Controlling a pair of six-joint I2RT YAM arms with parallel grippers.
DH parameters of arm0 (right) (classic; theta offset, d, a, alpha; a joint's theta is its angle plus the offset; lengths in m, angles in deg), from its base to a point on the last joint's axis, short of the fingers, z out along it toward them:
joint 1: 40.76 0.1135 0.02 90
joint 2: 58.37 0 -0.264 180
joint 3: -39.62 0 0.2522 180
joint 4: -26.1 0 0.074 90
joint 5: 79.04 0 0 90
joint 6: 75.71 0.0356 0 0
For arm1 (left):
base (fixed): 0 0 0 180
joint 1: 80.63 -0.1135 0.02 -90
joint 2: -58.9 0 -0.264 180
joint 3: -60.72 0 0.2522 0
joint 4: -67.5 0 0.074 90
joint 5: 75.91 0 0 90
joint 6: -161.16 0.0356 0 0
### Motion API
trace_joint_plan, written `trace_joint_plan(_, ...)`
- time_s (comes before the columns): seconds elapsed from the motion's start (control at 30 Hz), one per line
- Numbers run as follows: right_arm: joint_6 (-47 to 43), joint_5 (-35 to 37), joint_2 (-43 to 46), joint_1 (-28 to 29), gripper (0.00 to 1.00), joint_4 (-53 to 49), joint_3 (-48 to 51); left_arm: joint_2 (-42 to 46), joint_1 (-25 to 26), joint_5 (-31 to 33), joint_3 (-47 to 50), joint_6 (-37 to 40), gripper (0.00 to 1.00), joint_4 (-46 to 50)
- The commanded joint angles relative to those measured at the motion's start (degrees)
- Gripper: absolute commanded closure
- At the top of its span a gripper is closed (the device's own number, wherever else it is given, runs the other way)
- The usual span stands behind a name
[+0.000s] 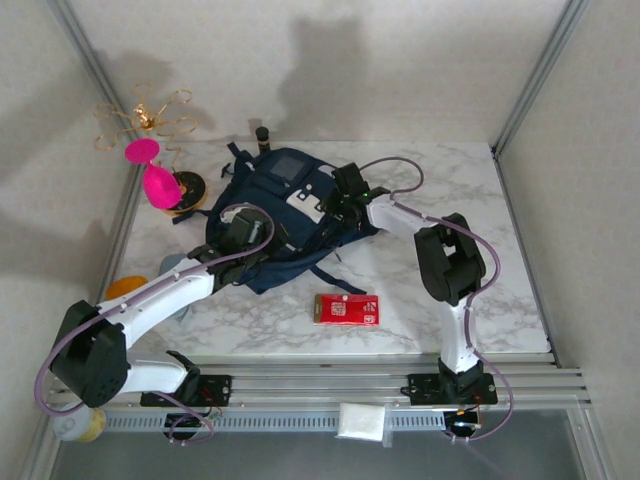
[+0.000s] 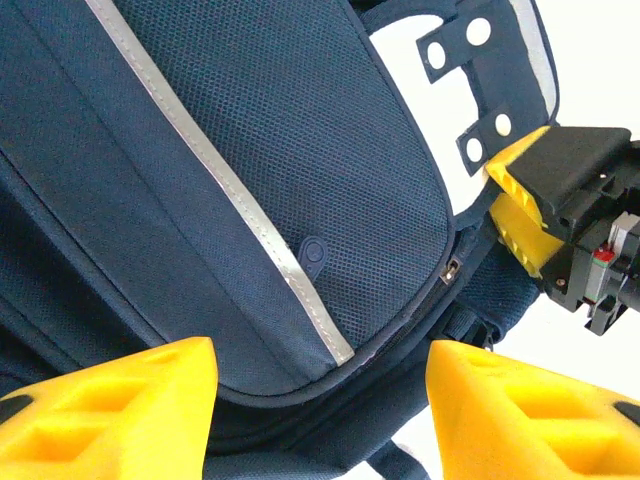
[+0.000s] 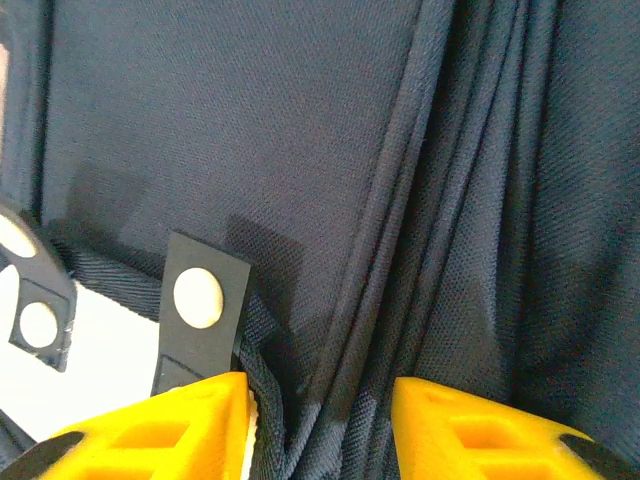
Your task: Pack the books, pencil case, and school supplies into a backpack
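At the backpack's near-left corner, my left gripper hovers with fingers wide, holding nothing. The backpack lies flat mid-table, and its zip looks closed to me. On its right edge my right gripper straddles a fabric fold, fingers partly apart; I cannot tell whether they pinch it. Pulling there could drag the whole bag or snag a strap.

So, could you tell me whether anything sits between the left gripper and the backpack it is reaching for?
Nothing visible does. The left gripper hangs open directly over the backpack, with only bare fabric between its fingers. The right gripper is off at the bag's far edge, not in the gap.
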Motion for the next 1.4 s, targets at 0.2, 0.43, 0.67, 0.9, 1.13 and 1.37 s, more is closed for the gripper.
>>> trace_joint_plan(0.2,0.4,-0.9,-6.5,0.2,0.59,-0.9,-9.3,-3.1,0.7,0.3,-2.0,1.3,0.43,-0.7)
trace_joint_plan(0.43,0.5,-1.2,-3.3,0.9,0.62,0.5,-8.7,-3.9,0.3,2.4,-0.2,2.2,0.43,-0.6)
trace_joint_plan(0.67,2.5,-1.9,-5.6,1.1,0.65,1.5,-8.4,-6.4,0.3,1.6,2.1,1.5,0.45,-2.8)
trace_joint_plan(0.9,2.9,-5.7,-7.8,0.5,0.83,3.8,-9.5,-6.4,0.2,2.8,2.2,2.4,0.45,-1.7)
trace_joint_plan(1.13,6.0,-10.5,3.9,-1.3,1.0,14.4,0.9,-6.8,-0.1,2.6,4.6,1.8,0.51,-4.8)
trace_joint_plan(1.37,11.4,-15.2,16.1,-4.3,1.0,27.2,15.2,-7.5,-0.4,0.8,5.9,3.8,0.62,-9.2)
